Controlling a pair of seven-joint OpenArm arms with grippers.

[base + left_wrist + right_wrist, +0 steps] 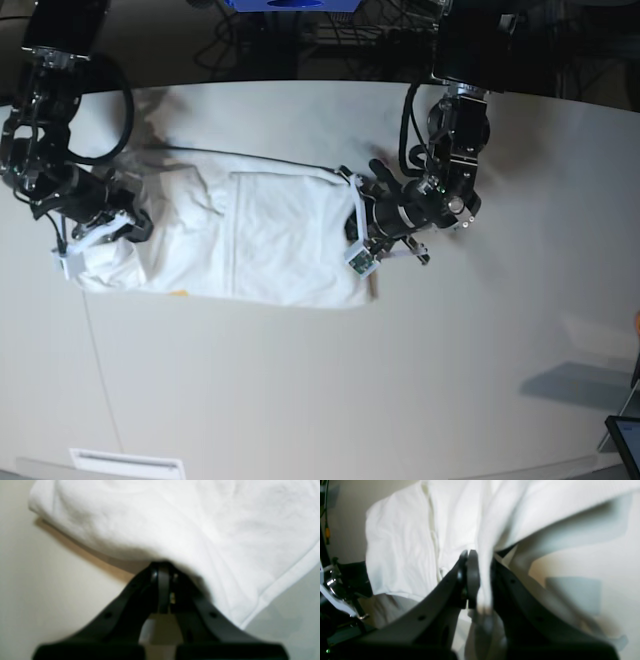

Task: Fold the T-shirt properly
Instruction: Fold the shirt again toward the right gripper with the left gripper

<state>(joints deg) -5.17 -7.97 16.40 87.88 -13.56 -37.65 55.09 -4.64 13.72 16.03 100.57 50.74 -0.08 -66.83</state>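
T-shirt: white, plain side up, spread flat across the middle of the table between the 2 arms; in the base view it runs from the right arm at the picture's left to the left arm at the picture's right.
Folds: a long vertical crease runs down the shirt left of its centre in the base view; the part to the left of it is rumpled, the part to the right lies smoother.
Hem: a stitched hem shows along the lower right edge of the cloth in the left wrist view.
Left gripper: jaws fully closed, tips at the edge of the shirt's side; the cloth rises over the tips, and whether any fabric is pinched between them cannot be told.
Right gripper: jaws nearly together, clamped on a bunched strip of the T-shirt that passes down between them; the cloth beyond it is raised off the table.
Right gripper position: at the shirt's far end in the base view, over the rumpled part.
Table: pale, matte; shadows of the lifted cloth fall on it in the right wrist view.
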